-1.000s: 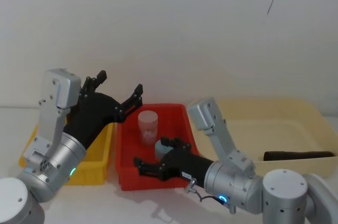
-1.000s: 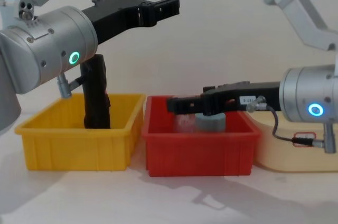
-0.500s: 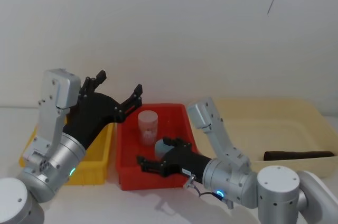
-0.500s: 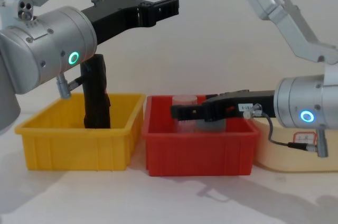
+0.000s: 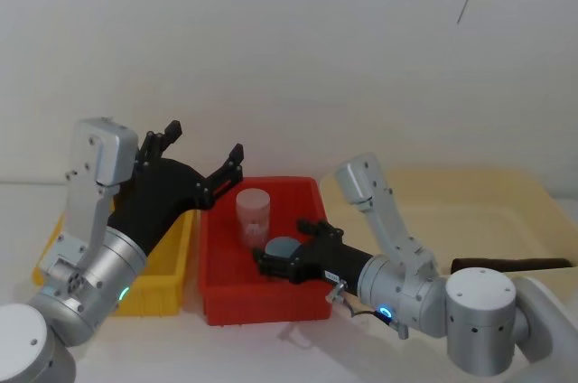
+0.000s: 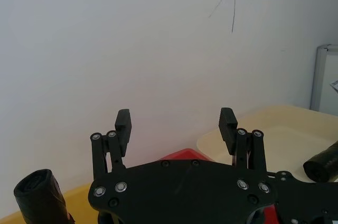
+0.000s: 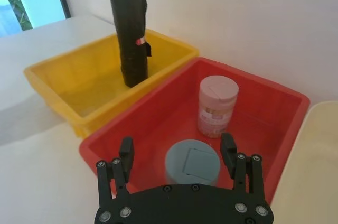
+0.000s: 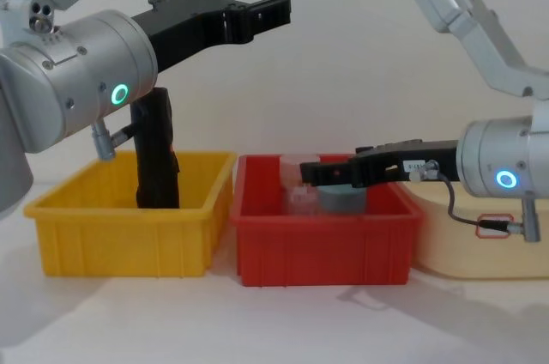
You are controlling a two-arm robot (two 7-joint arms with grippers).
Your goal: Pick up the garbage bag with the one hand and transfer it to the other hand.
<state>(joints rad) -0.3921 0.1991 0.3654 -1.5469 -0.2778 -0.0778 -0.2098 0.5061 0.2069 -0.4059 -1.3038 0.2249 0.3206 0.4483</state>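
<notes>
The garbage bag point(image 8: 157, 149) is a tall black roll with a small red-and-white label, standing upright at the back of the yellow bin point(image 8: 120, 244). It also shows in the right wrist view point(image 7: 130, 39) and as a rolled top in the left wrist view point(image 6: 39, 197). My left gripper point(image 8: 249, 5), on the arm with the green ring, hangs open in the air above and beyond the roll, holding nothing point(image 6: 176, 115) point(image 5: 205, 141). My right gripper point(image 8: 305, 174), on the blue-ring arm, is open low over the red bin point(image 8: 326, 252), apart from the bag point(image 7: 177, 146).
The red bin holds a pink-lidded jar point(image 7: 216, 105) and a grey-blue round container point(image 7: 193, 161) just under my right fingers. A beige tray point(image 5: 470, 193) at the right holds another black roll lying flat point(image 5: 510, 266). A white wall stands close behind.
My right gripper has drawn back to the right and slightly down over the red bin, its arm shifting with it. The left arm and the garbage bag have not moved.
</notes>
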